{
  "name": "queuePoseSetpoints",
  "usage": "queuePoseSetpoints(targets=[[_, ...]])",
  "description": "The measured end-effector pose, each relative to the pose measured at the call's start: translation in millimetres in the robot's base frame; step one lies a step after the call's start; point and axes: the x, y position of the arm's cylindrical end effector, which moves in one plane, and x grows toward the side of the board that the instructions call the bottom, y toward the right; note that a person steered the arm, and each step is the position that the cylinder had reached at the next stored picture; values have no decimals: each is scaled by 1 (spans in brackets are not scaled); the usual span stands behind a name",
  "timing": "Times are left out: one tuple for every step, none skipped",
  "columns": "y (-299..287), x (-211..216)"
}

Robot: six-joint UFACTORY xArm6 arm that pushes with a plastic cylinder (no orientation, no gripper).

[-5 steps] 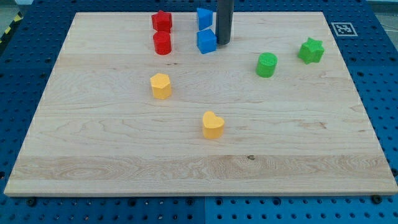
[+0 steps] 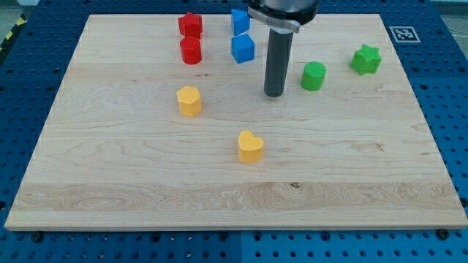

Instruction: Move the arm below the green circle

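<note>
The green circle [image 2: 314, 76] is a short green cylinder standing on the wooden board [image 2: 117, 168] at the view's upper right. My tip [image 2: 274, 94] rests on the board just left of it and slightly lower, a small gap apart. The rod rises straight up from the tip to the view's top edge.
A green star [image 2: 365, 59] lies right of the green circle. Two blue blocks [image 2: 241, 20] [image 2: 243, 48] and two red blocks [image 2: 191, 24] [image 2: 191, 50] sit at the top. A yellow block [image 2: 189, 101] and a yellow heart [image 2: 250, 147] lie lower left of my tip.
My tip has moved down and a little right, away from the blue cube and toward the green circle. No block has moved.
</note>
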Motion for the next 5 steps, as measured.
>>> queuePoseSetpoints(targets=[[23, 12], [46, 12], [58, 12], [68, 12], [76, 12]])
